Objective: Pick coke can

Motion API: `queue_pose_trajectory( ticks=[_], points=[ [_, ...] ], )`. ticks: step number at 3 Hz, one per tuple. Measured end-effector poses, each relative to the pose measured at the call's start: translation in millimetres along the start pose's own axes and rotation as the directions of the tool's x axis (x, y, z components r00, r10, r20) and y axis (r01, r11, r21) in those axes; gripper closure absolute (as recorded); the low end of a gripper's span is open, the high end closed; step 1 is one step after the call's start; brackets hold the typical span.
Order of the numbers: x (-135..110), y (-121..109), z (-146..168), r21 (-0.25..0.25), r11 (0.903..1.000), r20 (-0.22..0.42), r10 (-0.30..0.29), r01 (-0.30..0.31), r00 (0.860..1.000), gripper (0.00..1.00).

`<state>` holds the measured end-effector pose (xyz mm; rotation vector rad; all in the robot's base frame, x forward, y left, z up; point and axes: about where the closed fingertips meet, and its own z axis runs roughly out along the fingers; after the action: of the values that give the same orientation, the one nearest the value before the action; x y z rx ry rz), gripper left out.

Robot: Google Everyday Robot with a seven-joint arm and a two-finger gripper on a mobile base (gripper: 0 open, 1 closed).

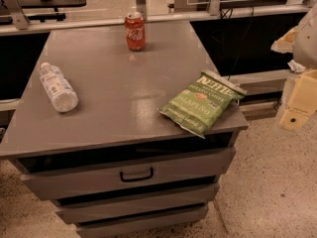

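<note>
The coke can [134, 31] stood upright at the far edge of the table [124, 88]. The gripper [297, 105] hung right of the table, fully open.

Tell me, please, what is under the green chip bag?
The chip bag lies flat on the grey table top, at its front right corner. Anything beneath the bag is covered. The gripper is to the right of the table top.

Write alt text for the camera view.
Red cylindrical coke can stands upright at the far edge of a grey drawer cabinet; clear plastic bottle lies left, green chip bag right. The cream pincer hangs beyond the cabinet's right side, apart from the can.
</note>
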<state>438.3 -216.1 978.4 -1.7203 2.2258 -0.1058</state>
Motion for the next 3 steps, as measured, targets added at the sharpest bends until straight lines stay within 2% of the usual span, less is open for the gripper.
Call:
queue_pose_trajectory(
  ticks=[1,2,3],
  points=[
    [-3,-2,1,0.006,1.0,0.008,-0.003,0.003,1.0,0.0],
    [-23,-21,23,0.02,0.9997,0.057,-0.015,0.014,0.998,0.0],
    [-70,-65,61,0.042,0.9989,0.168,-0.029,0.022,0.985,0.0]
  ],
)
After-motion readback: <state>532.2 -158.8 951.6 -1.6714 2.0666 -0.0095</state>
